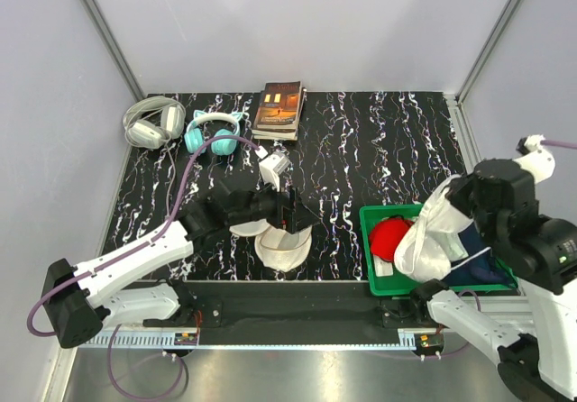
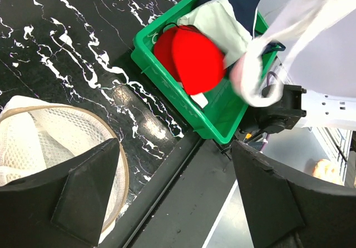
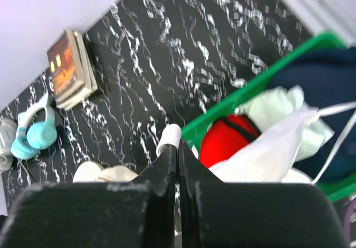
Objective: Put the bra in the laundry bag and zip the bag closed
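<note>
**A:** Where do we log the bra (image 1: 422,240)?

**B:** Off the table. We see it hanging from the right gripper (image 3: 178,148) above the green bin (image 1: 368,258). The red cloth (image 1: 389,237) and the dark blue cloth (image 1: 478,265) lie in the bin beneath it.

**A:** Right jaws?

**B:** Pressed together in the wrist view, with no gap showing. The white fabric comes out just beside them and drapes to one side, with a thin strap trailing off. We enter it as pinched, though the exact bite point is hidden.

**A:** And the laundry bag (image 1: 284,249)?

**B:** On the table by the near edge, well apart from the bin. Its tan rim and mesh inside are showing, so we read it as open.

**A:** Left side?

**B:** The left gripper (image 2: 173,148) sits over the bag with its jaws spread wide and no cloth between them. The bag's rim runs partly behind one finger (image 2: 89,192).

**A:** Bra relative to those jaws?

**B:** Well apart, across the table, blurred in that view.
</note>
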Available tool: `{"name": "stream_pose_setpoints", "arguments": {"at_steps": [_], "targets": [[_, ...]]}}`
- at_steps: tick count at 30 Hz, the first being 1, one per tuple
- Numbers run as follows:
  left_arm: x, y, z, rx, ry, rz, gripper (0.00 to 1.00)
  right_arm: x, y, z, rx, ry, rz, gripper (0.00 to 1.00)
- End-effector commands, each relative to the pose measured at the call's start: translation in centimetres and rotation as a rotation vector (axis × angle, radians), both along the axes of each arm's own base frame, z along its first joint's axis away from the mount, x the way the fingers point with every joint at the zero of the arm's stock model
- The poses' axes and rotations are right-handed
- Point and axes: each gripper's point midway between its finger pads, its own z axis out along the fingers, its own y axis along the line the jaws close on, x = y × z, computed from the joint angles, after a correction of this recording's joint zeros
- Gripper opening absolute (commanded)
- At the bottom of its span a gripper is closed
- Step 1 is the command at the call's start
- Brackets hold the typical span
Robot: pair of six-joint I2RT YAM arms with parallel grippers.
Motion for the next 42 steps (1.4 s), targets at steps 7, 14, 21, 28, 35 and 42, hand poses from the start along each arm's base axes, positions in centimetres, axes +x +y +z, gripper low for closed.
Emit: {"name": "stream_pose_setpoints", "arguments": {"at_steps": [7, 14, 21, 28, 35, 42], "targets": [[1.2, -0.6, 4.9, -0.099, -0.094, 0.029, 0.88, 4.1, 2.3, 9.1, -0.152, -0.196, 0.191, 0.00], [3.7, 1.7, 5.7, -0.123, -0.018, 0.150, 0.85, 11.3, 9.4, 15.1, -0.144, -0.339, 0.425, 0.00], [7.3, 5.7, 4.9, -0.193, 0.117, 0.296, 0.81, 18.7, 16.2, 14.5, -0.059, -0.324, 0.564, 0.00], [10.7, 8.5, 3.4, -0.203, 0.138, 0.400, 0.97, 20.9, 19.9, 12.9, 0.062, -0.298, 0.644, 0.00], [13.4, 7.6, 0.0, -0.196, 0.187, 0.422, 0.89, 22.3, 21.7, 12.0, 0.123, -0.275, 0.675, 0.00], [15.4, 6.0, -1.3, -0.235, 0.176, 0.383, 0.90, 22.2, 21.9, 9.6, 0.154, -0.207, 0.675, 0.00]]}}
